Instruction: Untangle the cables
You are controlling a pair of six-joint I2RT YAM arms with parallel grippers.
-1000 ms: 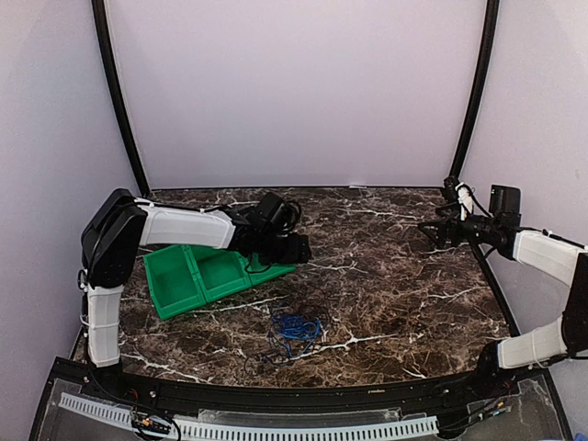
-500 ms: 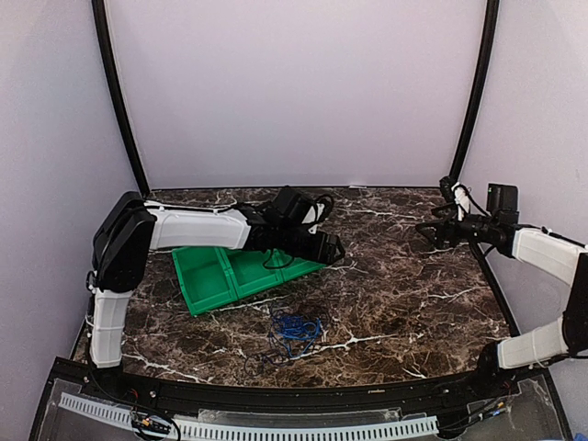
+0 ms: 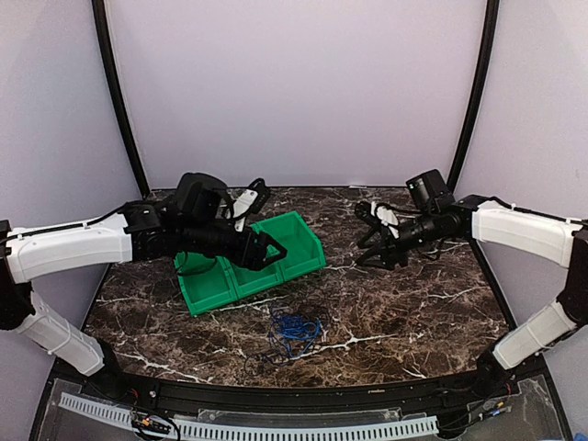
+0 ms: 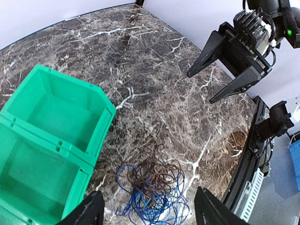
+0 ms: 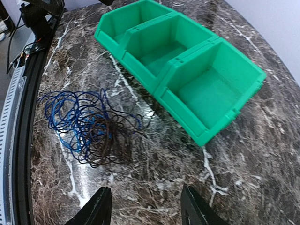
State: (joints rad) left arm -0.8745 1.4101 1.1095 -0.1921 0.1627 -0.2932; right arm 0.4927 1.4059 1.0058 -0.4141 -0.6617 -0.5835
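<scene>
Left claw (image 3: 269,249) spread, empty, over green bin (image 3: 207,292); right claw (image 3: 367,239) spread, empty, above counter (image 3: 413,303). Cables (image 3: 294,329): blue-black tangle on counter, near front edge, apart from bin. Best: each claw pinch outer loop of different colour, opposite sides, pull apart slowly.

We see soft, even, diffuse light from above, pale walls (image 3: 294,92) bright, only faint shadows beside the green bin (image 3: 207,292), a mild sheen on the marble tabletop (image 3: 413,303), overhead view slightly soft, wrist views sharper.
</scene>
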